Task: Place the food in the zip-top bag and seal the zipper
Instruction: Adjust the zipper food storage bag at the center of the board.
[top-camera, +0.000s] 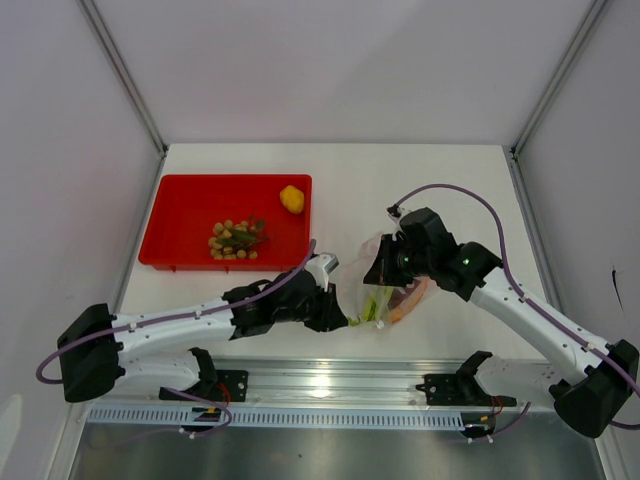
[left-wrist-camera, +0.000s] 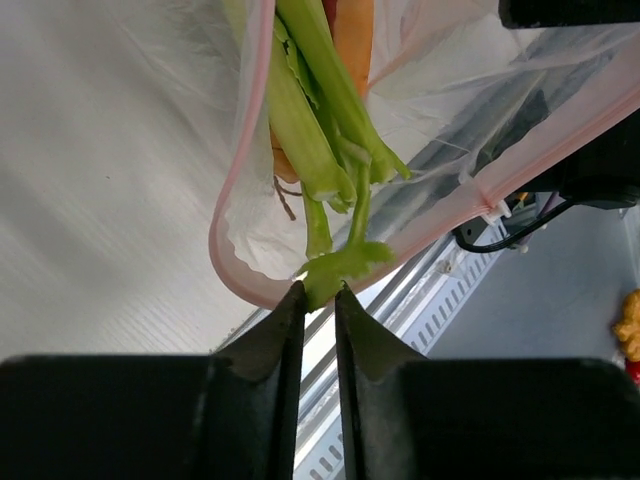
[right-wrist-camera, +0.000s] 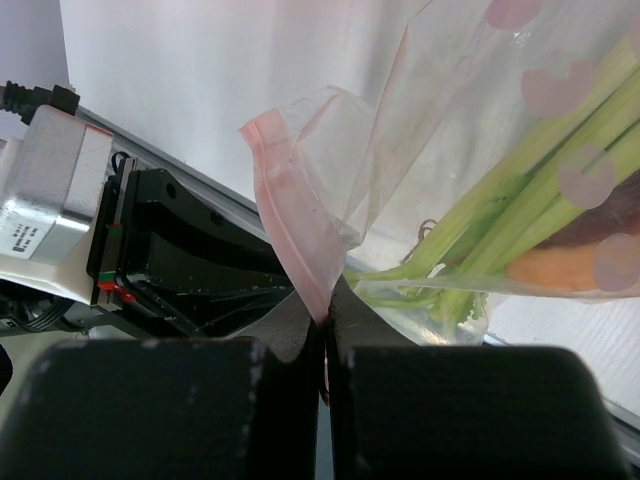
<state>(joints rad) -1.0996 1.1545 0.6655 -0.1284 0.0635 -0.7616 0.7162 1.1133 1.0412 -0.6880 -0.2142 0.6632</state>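
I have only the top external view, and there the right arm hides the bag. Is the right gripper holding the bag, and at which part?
Observer: Yes. Its wrist view shows the right gripper with jaws shut on the pink zipper strip of the zip-top bag.
Operator: And on the left side?
Observer: The left gripper pinches the leafy end of the green stalks at the mouth's rim.
Operator: Is the zipper sealed?
Observer: No. The mouth gapes open, the strip looping around the stalks.

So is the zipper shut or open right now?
Open. In the left wrist view the zipper loops wide around the green stalks, whose tips poke out of the mouth; the right hand pinches the strip.
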